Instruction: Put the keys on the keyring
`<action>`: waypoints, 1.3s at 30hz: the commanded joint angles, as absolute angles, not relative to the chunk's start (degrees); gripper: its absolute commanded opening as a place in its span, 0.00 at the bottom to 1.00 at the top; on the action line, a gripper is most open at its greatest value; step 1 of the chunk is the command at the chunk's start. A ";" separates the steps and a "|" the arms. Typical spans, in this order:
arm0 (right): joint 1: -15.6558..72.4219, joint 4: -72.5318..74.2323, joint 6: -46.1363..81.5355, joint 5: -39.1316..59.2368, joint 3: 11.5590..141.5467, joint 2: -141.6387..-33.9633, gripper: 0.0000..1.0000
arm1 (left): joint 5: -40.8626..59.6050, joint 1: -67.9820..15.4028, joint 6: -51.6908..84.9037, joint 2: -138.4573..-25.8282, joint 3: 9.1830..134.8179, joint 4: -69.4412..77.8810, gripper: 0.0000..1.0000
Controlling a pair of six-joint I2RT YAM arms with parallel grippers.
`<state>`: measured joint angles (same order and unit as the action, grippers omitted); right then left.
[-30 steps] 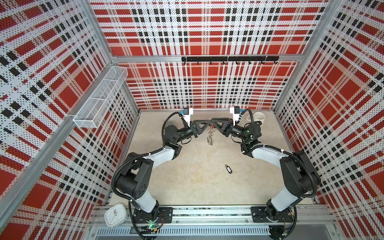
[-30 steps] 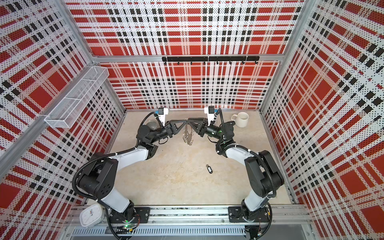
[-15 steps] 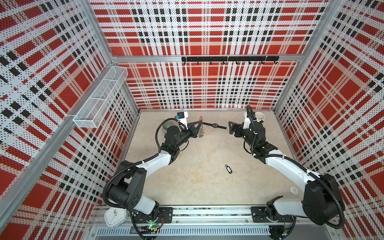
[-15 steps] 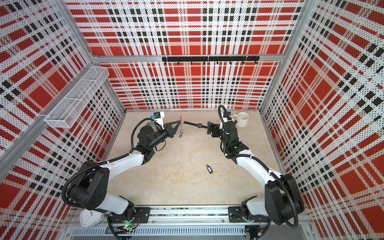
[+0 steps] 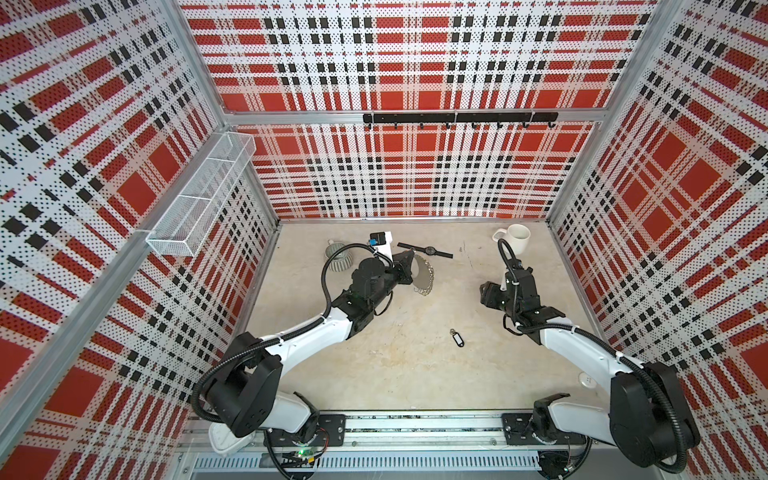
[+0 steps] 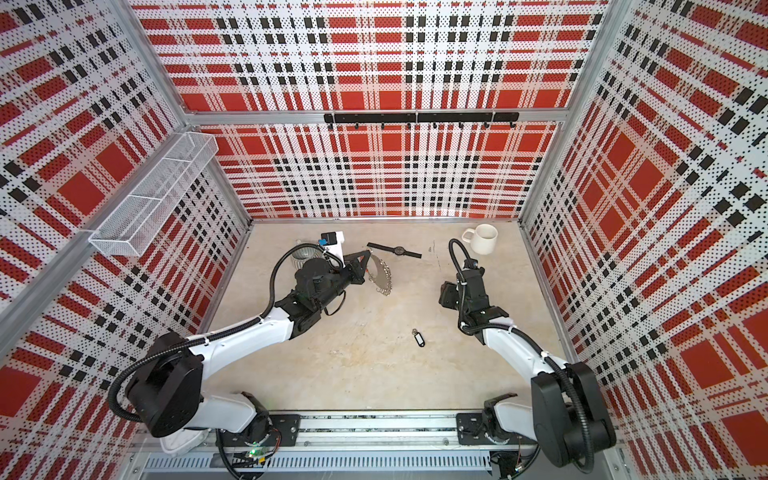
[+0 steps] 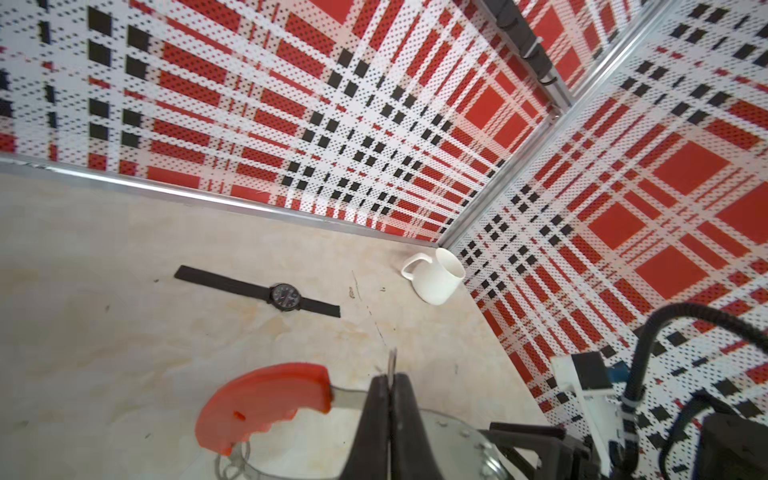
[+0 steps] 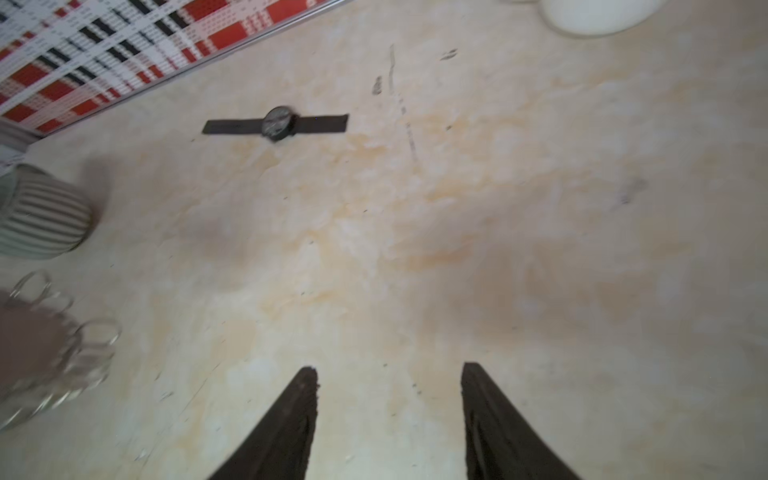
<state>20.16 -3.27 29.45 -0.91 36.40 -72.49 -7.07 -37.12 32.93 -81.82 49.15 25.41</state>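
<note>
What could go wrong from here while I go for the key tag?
The key tag lies flat and small on the table; the open right hand may push it rather than grip it. The left hand pinches only the thin plate of the keyring, so it may twist during threading.

Grey keyring [image 5: 422, 272] plate looks smooth metal w/ shiny silver rings [image 6: 386, 286] & matt red plastic bar [image 7: 266, 399], keys [image 5: 457, 337] tag smooth black plastic, watch [image 7: 284, 297] strap matt black, mug [image 7: 436, 276] glossy white, table [image 5: 395, 374] matt mottled beige.
</note>
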 commanded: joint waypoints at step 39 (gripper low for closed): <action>36.21 1.78 32.18 -4.18 28.53 -76.96 0.06 | -5.51 -36.72 30.15 -73.48 47.90 27.16 0.00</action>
